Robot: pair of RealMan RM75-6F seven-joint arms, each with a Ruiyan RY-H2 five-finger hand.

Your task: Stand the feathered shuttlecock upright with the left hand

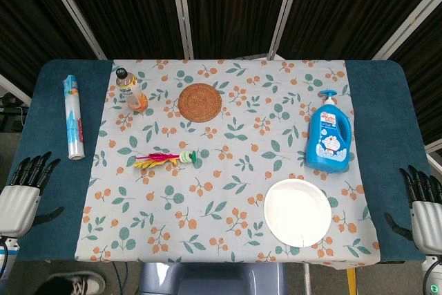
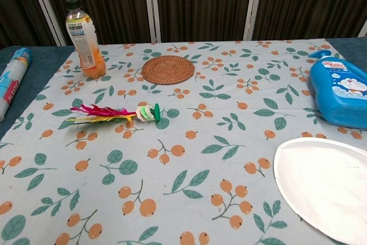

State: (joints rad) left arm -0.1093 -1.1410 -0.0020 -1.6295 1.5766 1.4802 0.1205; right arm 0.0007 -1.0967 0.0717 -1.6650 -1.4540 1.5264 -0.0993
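Lying flat: feathered shuttlecock (image 1: 166,159) on cloth (image 1: 228,191), left of centre, well apart from bottle (image 1: 130,90), coaster (image 1: 199,102). Resting at near corners, fingers spread, grasping nothing: left hand (image 1: 24,191), right hand (image 1: 423,202). Showing Doraemon picture: blue dispenser (image 1: 329,135).

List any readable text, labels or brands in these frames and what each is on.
Nothing reads cleanly as a word.
Blue pump bottle: cartoon cat picture and red lettering on top, too small to read.
Juice bottle: label print is blurred.
Plastic roll: printed wrapper, lettering too small to read.
Shuttlecock, woven coaster, white plate: no text.
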